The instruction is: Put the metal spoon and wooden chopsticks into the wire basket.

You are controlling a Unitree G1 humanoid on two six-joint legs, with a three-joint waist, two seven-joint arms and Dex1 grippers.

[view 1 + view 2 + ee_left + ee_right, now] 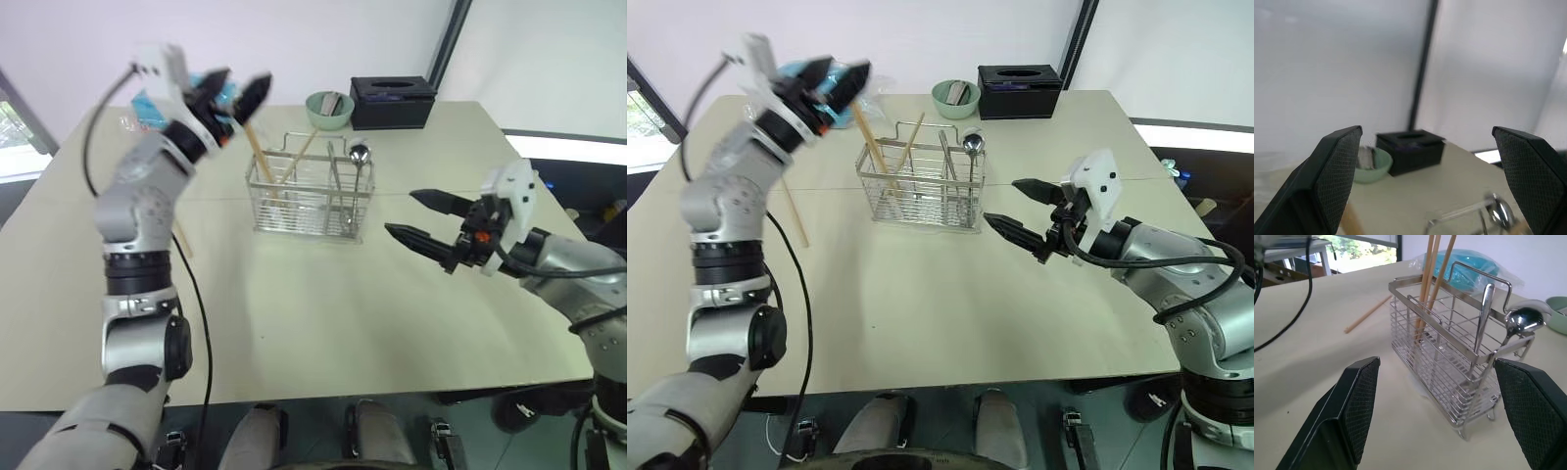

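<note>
On the table (323, 323), toward 12 o'clock: wire basket (310, 195) is standing upright.
Wooden chopsticks (1431, 281): leaning in the basket's left compartment; one more stick (795, 215) is lying on the table at the basket's 9 o'clock.
Metal spoon (357, 166): standing in the right compartment, bowl up.
Left end effector (231, 96): hovering released above the chopsticks.
Right end effector (1011, 209): waiting released at 3 o'clock.

The wire basket (312, 199) stands on the table (323, 323), toward its far side. The wooden chopsticks (263, 162) lean in its left compartment; the metal spoon (357, 166) stands in its right end. One more chopstick (794, 217) lies on the table left of the basket. Behind the basket sit a small bowl (329, 110) and, to its right, a box (393, 102).
</note>
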